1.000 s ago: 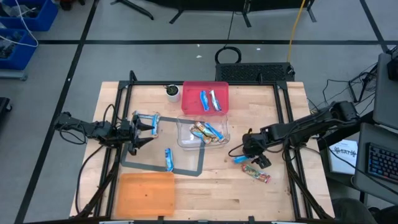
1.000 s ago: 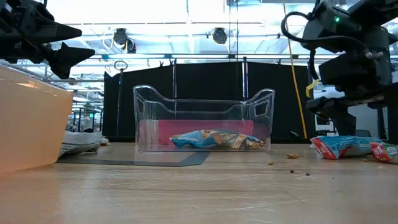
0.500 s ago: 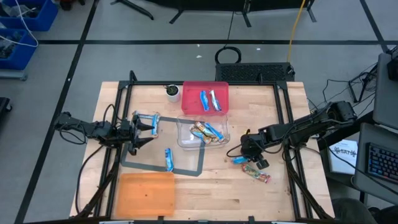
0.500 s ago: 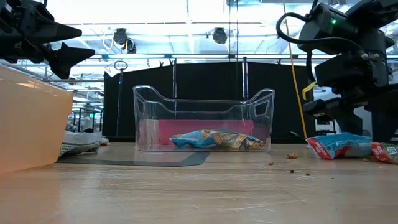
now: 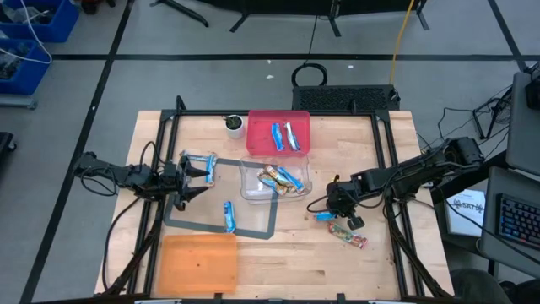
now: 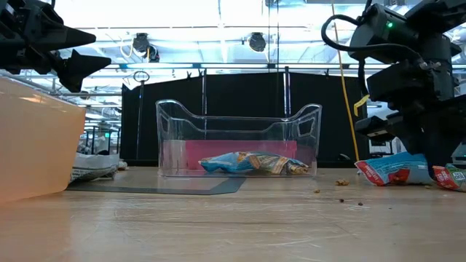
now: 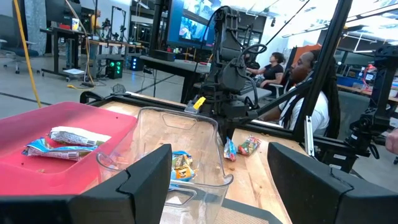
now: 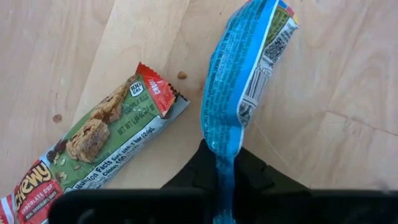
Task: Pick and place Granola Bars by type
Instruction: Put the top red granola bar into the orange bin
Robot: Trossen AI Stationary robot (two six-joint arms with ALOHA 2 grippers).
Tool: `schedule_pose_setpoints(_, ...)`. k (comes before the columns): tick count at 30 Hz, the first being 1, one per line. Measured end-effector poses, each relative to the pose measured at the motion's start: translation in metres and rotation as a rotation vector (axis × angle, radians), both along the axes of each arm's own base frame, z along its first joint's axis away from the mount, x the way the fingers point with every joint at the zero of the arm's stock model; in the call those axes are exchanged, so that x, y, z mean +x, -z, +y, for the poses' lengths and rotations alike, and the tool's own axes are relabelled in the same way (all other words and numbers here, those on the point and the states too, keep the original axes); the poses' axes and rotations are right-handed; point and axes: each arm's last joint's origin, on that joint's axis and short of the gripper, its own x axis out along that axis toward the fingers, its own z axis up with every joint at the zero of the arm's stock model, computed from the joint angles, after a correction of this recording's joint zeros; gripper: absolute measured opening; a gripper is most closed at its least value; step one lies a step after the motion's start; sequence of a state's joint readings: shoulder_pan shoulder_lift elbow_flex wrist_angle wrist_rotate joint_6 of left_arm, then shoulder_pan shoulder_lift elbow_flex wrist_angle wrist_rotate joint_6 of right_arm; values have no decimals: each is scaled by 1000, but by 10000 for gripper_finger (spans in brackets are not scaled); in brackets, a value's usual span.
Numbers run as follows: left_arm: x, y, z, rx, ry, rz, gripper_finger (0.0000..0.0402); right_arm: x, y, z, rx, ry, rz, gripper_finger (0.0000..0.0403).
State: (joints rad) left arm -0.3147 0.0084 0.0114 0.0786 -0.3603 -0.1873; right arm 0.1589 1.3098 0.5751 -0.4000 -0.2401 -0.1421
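A blue granola bar (image 8: 245, 81) lies on the wood at the table's right, with my right gripper (image 5: 339, 214) shut on its near end. Beside it lies a green and red bar (image 8: 99, 146). More bars sit in the clear bin (image 5: 272, 179) and in the red tray (image 5: 278, 133). Another blue bar (image 5: 229, 216) lies on the grey mat, and two more (image 5: 202, 160) lie at the mat's far left corner. My left gripper (image 7: 217, 186) hovers open by those, above the table. My right gripper pinches the blue bar's crimped end (image 8: 222, 158) between its two fingers. The fingers slant down from the table's right side, and the bar runs on away from them. In the low view the bar (image 6: 392, 169) sits tilted just above the table; I cannot tell whether its far end still touches.
A white cup (image 5: 234, 126) stands left of the red tray. An orange tray (image 5: 198, 263) sits at the near left. Crumbs (image 6: 341, 182) lie on the wood between the clear bin and the bars. People sit beyond the table's right side.
My right gripper has come down a little and shut on the blue bar's end. The bar has shifted slightly toward the table's left and now sits a bit tilted. The green and red bar has stayed put.
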Motion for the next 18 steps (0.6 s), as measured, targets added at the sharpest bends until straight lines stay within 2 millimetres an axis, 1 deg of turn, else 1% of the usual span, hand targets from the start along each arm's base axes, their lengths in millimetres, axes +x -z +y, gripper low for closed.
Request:
schedule_pose_setpoints(5,0,0,0,0,0,0,269,-2,-2,0,1,14,12,7)
schedule_pose_setpoints(9,0,0,0,0,0,0,269,-3,-14,-1,14,75,31,8)
schedule_pose_setpoints(13,0,0,0,0,0,0,269,0,-34,0,0,108,30,5)
schedule_pose_setpoints(18,0,0,0,0,0,1,269,15,-75,5,-18,115,-97,5)
